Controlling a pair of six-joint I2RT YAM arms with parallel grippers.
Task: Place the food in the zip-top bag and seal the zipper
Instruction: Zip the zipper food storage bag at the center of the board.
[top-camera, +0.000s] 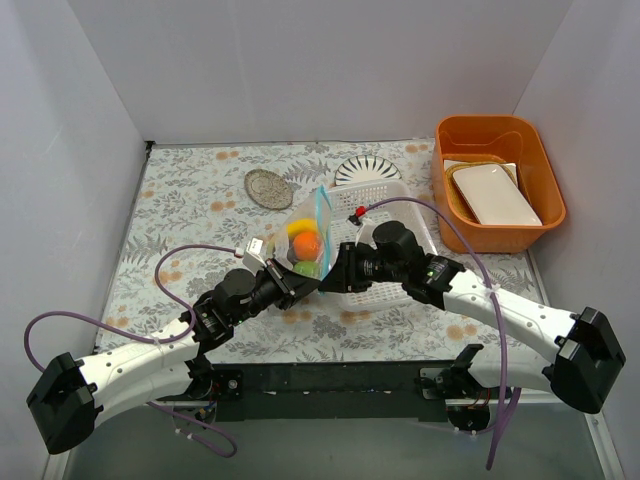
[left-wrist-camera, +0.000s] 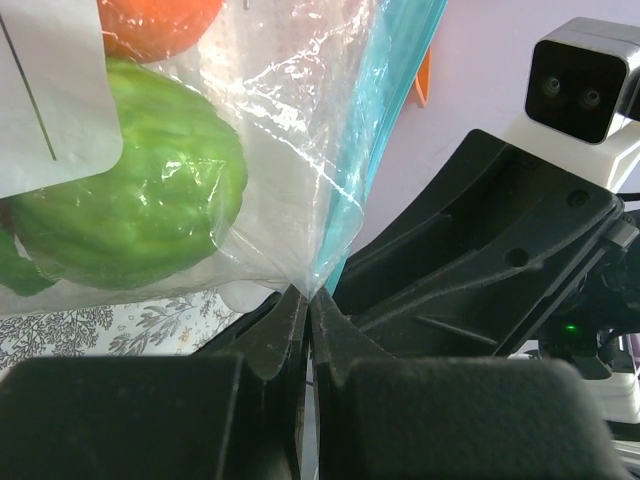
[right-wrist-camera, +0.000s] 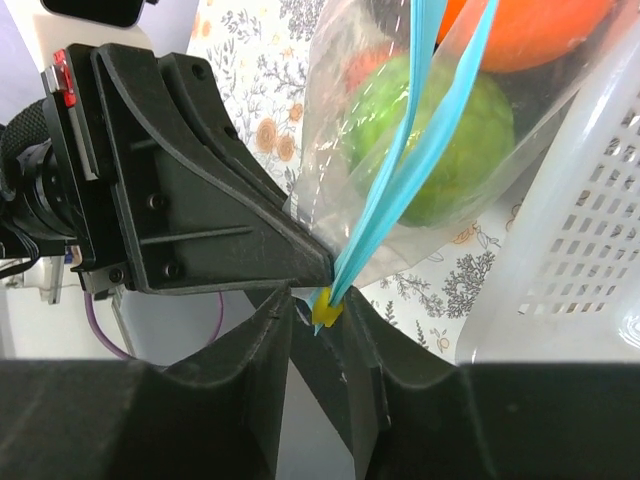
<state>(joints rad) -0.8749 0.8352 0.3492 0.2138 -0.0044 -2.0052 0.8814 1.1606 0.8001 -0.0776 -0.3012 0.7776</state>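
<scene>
Zip-top bag (top-camera: 308, 238): held up over the bench (top-camera: 200, 200) between both arms, just beside the white basket (top-camera: 405, 200).
Left wrist view: left fingers (left-wrist-camera: 268, 338) pinched shut on the bag's corner; green ball (left-wrist-camera: 130, 190) inside.
Right wrist view: right fingers (right-wrist-camera: 265, 345) closed on the zipper (right-wrist-camera: 420, 150) end, at a yellow tab (right-wrist-camera: 325, 310).
Top view only: orange tub (top-camera: 500, 180), grey dish (top-camera: 268, 188).

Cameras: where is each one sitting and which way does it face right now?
Top external: above and behind the bases, looking down on the table; both arms show, meeting at the zip-top bag.
Left wrist: on the left gripper, which pinches the bag's corner; looks across at the right gripper.
Right wrist: on the right gripper, pinching the zipper; looks back at the left gripper.
Both wrist views share the green ball.
</scene>
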